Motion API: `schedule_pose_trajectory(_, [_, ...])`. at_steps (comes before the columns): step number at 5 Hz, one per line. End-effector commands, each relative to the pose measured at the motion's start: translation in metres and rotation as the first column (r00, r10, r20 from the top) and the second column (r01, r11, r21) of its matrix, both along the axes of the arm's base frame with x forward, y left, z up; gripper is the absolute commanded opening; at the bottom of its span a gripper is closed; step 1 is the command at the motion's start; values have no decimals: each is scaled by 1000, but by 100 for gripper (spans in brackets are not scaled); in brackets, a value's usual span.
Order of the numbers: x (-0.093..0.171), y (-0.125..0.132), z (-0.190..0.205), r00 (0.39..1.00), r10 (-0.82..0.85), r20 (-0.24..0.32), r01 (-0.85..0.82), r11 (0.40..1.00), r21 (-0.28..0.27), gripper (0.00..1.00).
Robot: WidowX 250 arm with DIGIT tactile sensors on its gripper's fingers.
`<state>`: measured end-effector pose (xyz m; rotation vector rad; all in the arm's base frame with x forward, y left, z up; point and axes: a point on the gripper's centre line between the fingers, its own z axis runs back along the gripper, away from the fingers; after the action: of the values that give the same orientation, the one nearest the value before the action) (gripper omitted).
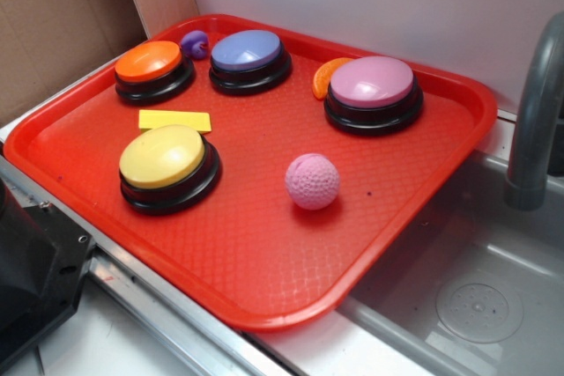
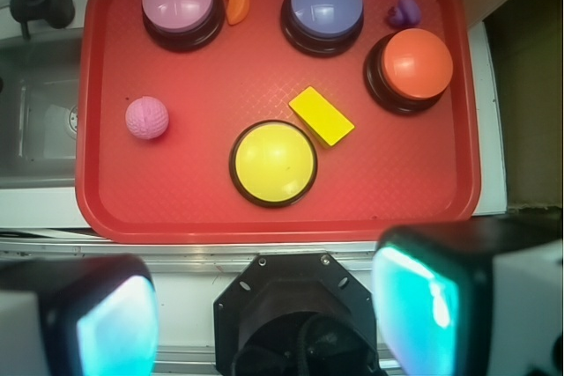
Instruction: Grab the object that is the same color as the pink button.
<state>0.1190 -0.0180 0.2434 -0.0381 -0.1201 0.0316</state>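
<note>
A small pink dimpled ball (image 1: 312, 180) (image 2: 146, 117) with a groove lies loose on the red tray (image 1: 264, 261) (image 2: 397, 191), toward the sink side. The pink button (image 1: 374, 92) (image 2: 179, 3), a smooth mauve dome on a black base, stands at the tray's far corner. My gripper (image 2: 269, 314) hangs high above the robot base, off the tray's near edge, open, with nothing between its glowing cyan pads (image 2: 416, 310). It does not show in the exterior view.
On the tray also stand a yellow button (image 1: 167, 166) (image 2: 274, 163), an orange button (image 1: 152, 70) (image 2: 412, 68) and a blue-purple button (image 1: 249, 59) (image 2: 323, 8). A yellow block (image 1: 174, 120), orange slice (image 1: 324, 75) and purple toy (image 1: 194, 43) lie among them. A grey sink (image 1: 476, 279) with faucet (image 1: 533, 121) adjoins.
</note>
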Motion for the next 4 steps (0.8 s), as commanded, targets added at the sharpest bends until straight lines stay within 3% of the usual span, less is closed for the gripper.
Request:
schedule_pose_trajectory(1, [0,0,0,1000,0,0,0,1000,0,100])
schedule_pose_trajectory(2, [16,-21,-23,996,71,59,-69,997,-23,100])
schedule_pose_trajectory(4, [51,-61,-75,983,159,97,-154,987,-54,100])
